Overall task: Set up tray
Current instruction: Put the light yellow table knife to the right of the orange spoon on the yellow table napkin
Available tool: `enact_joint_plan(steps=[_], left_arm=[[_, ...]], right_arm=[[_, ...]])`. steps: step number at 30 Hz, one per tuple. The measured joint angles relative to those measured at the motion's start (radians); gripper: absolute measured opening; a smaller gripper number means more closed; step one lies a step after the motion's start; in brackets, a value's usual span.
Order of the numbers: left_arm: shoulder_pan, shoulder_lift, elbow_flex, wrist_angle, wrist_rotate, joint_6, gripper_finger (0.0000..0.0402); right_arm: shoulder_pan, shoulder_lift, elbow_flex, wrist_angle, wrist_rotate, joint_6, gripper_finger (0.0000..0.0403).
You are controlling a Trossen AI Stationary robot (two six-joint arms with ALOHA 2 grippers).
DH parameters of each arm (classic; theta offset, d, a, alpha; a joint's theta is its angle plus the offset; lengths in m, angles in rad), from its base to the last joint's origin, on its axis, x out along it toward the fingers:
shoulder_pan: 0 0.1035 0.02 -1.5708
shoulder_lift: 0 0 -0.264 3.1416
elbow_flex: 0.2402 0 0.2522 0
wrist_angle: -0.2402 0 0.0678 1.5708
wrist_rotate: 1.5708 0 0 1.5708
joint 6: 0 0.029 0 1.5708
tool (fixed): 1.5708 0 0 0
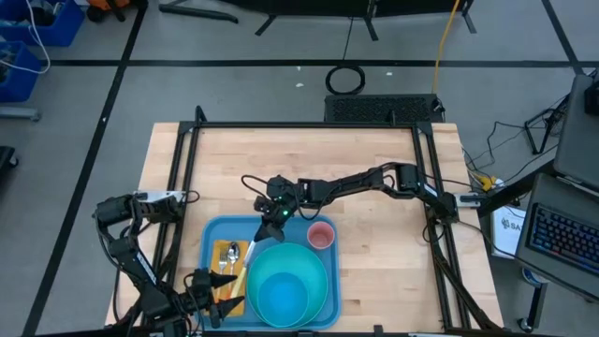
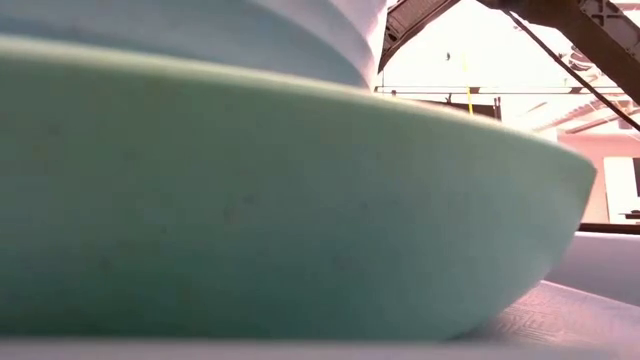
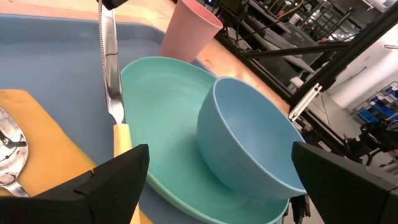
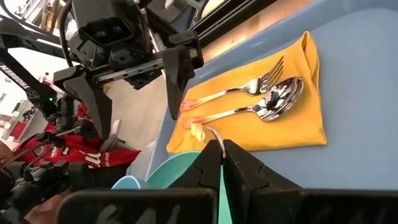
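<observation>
The tray (image 1: 213, 234), a smooth blue plastic rectangle with rounded corners and a raised rim, lies at the lower centre of the high view on the pale wood-grain table (image 1: 374, 253). On its right half sits a round turquoise plate (image 1: 323, 271) with a lighter blue bowl (image 1: 281, 295) standing in it; both look matte and smooth. A ribbed pink cup (image 1: 321, 235) stands upright at the tray's upper right corner. On the left half lies a folded orange napkin (image 1: 225, 255), soft and creased, bearing a shiny metal fork (image 4: 239, 89) and spoon (image 4: 273, 102) side by side. The right gripper (image 1: 277, 214), above the tray's upper edge, has its dark fingers pinched tight on the blade end of a table knife (image 3: 111, 74); the steel blade slopes down to a yellowish handle (image 3: 122, 138) near the napkin's edge beside the plate. The left gripper (image 1: 208, 290) hovers at the tray's lower left with its fingers spread wide and holding nothing, just by the napkin. In the low view the plate's side fills over half the frame and blocks much of the view. Red cloth with white lettering shows at the lower left of the right wrist view; the letters cannot be read.
</observation>
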Motion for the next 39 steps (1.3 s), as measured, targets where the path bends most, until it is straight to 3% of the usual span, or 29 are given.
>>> enact_joint_plan(steps=[4, 12, 20, 33, 39], left_arm=[[0.001, 0.000, 0.000, -0.006, 0.000, -0.006, 0.0397], [-0.001, 0.001, 0.000, -0.006, 0.000, -0.011, 0.0397], [-0.020, 0.001, 0.000, -0.002, -0.002, -0.007, 0.0397], [-0.025, 0.001, 0.000, 0.009, -0.018, 0.002, 0.0397], [-0.025, 0.001, 0.000, 0.009, -0.008, 0.008, 0.0397]], right_arm=[[-0.001, 0.026, 0.057, -0.029, -0.004, -0.005, 0.0000], [0.002, 0.194, 0.291, -0.181, -0.077, -0.003, 0.0001], [-0.019, 0.182, 0.293, -0.206, -0.085, 0.039, 0.0001], [-0.075, 0.181, 0.292, -0.246, -0.280, 0.060, 0.0000], [-0.078, 0.181, 0.292, -0.250, -0.311, 0.080, 0.0000]])
